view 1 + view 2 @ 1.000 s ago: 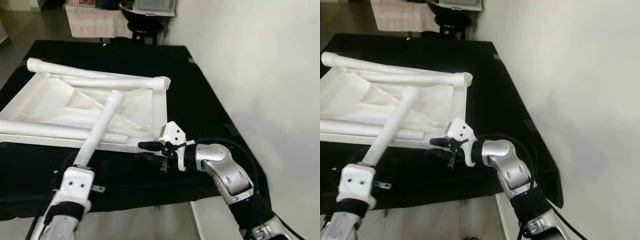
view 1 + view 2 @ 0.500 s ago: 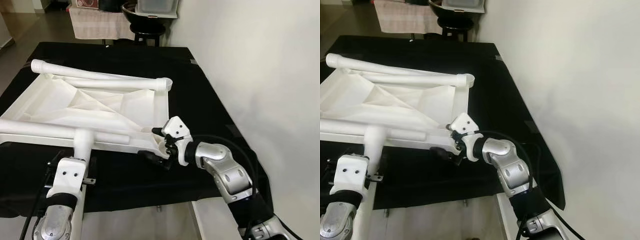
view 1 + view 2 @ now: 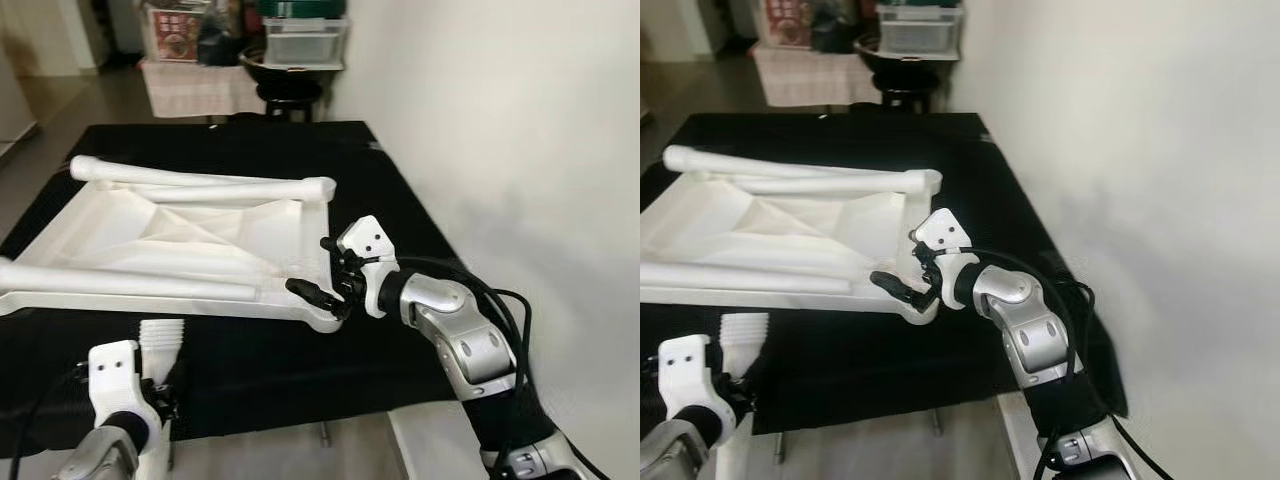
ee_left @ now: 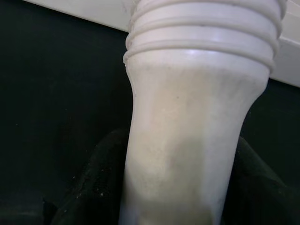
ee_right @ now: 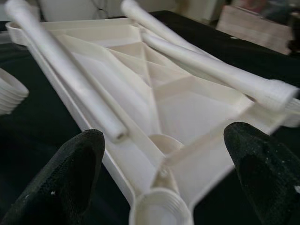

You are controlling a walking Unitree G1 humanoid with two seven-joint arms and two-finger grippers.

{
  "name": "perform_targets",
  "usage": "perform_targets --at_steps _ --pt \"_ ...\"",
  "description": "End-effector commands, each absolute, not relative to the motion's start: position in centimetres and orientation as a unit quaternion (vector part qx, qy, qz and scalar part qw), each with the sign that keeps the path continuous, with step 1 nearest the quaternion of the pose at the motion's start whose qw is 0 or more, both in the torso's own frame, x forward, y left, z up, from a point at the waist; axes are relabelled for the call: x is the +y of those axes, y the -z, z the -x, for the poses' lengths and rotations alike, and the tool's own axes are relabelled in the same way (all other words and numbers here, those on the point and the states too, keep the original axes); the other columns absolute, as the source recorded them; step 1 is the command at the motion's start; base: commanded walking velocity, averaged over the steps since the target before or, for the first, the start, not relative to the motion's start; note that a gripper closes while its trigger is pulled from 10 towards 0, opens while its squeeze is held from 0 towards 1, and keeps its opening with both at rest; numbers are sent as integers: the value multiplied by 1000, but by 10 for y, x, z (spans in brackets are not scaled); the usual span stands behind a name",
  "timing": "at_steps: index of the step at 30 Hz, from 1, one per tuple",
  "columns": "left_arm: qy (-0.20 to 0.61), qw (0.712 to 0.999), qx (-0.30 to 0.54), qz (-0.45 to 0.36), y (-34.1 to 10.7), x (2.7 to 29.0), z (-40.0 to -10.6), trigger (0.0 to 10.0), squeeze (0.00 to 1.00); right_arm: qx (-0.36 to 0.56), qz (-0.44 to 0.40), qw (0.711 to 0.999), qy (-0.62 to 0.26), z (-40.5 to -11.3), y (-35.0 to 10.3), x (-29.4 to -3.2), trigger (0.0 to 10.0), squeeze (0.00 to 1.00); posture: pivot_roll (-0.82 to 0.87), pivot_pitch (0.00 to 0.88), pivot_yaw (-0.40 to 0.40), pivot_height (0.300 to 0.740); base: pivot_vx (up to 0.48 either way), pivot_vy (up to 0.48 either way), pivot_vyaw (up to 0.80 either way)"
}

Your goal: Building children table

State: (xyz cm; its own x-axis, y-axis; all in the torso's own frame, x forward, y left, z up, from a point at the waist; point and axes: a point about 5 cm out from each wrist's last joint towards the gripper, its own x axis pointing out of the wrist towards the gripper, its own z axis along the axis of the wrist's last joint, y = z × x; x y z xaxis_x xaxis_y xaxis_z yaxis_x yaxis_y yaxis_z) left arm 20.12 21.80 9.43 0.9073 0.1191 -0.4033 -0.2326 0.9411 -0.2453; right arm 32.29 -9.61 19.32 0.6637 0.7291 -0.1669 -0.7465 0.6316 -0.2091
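The white tabletop [image 3: 190, 228] lies upside down on the black table, with three loose white legs [image 3: 200, 181] [image 3: 130, 283] resting on it. My right gripper [image 3: 314, 267] is open, its black fingers [image 5: 70, 171] either side of the tabletop's near right corner socket [image 5: 159, 213] without touching it. At the table's front edge on the left, my left gripper [image 3: 158, 388] is shut on a fourth white leg [image 4: 187, 122], whose threaded end [image 3: 163, 334] points up toward the tabletop's near rim.
A black cloth [image 3: 400, 200] covers the table. A white wall [image 3: 520, 150] runs close along its right side. A dark stool and storage boxes [image 3: 290, 60] stand beyond the far end. The table's front edge [image 3: 300, 412] is close to me.
The leg in my left gripper has come down from slanting over the tabletop to the front edge. My right gripper has moved up to the corner socket. The camera has shifted.
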Motion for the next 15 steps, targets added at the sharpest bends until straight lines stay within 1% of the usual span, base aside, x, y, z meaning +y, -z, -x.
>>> perform_targets --at_steps 1,2,4,5,6,7,8,10,11,13,14,15 --pt "-90 945 238 204 -76 206 -198 0 0 33 126 906 -402 -325 -196 -98 10000 1000 -135 84 -88 740 0 0 0" --pt "-87 956 200 198 -91 206 -205 0 0 31 123 907 -401 -326 -198 -98 10000 1000 -132 83 -93 740 0 0 0" --pt "-87 956 200 198 -91 206 -205 0 0 31 123 907 -401 -326 -198 -98 10000 1000 -132 83 -93 740 0 0 0" --pt "-83 959 184 198 -100 206 -208 0 0 30 120 907 -402 -326 -198 -97 10000 1000 -131 82 -94 740 0 0 0" --pt "-82 966 141 200 -115 207 -215 0 0 27 111 909 -402 -327 -199 -96 10000 1000 -128 81 -95 740 0 0 0" --pt "-82 966 141 200 -115 207 -215 0 0 27 111 909 -402 -327 -199 -96 10000 1000 -128 81 -95 740 0 0 0" --pt "-73 971 95 209 -134 206 -221 0 0 22 94 910 -403 -327 -202 -95 10000 1000 -126 81 -97 740 0 0 0" --pt "-73 971 95 209 -134 206 -221 0 0 22 94 910 -403 -327 -202 -95 10000 1000 -126 81 -97 740 0 0 0" --pt "-63 974 29 216 -161 206 -227 0 0 19 75 911 -405 -327 -204 -94 10000 1000 -124 79 -97 740 0 0 0" --pt "-63 974 29 216 -161 206 -227 0 0 19 75 911 -405 -327 -204 -94 10000 1000 -124 79 -97 740 0 0 0" --pt "-40 970 -49 236 -193 205 -232 0 0 19 53 912 -406 -328 -205 -93 10000 1000 -122 77 -100 740 0 0 0" --pt "-40 970 -49 236 -193 205 -232 0 0 19 53 912 -406 -328 -205 -93 10000 1000 -122 77 -100 740 0 0 0"
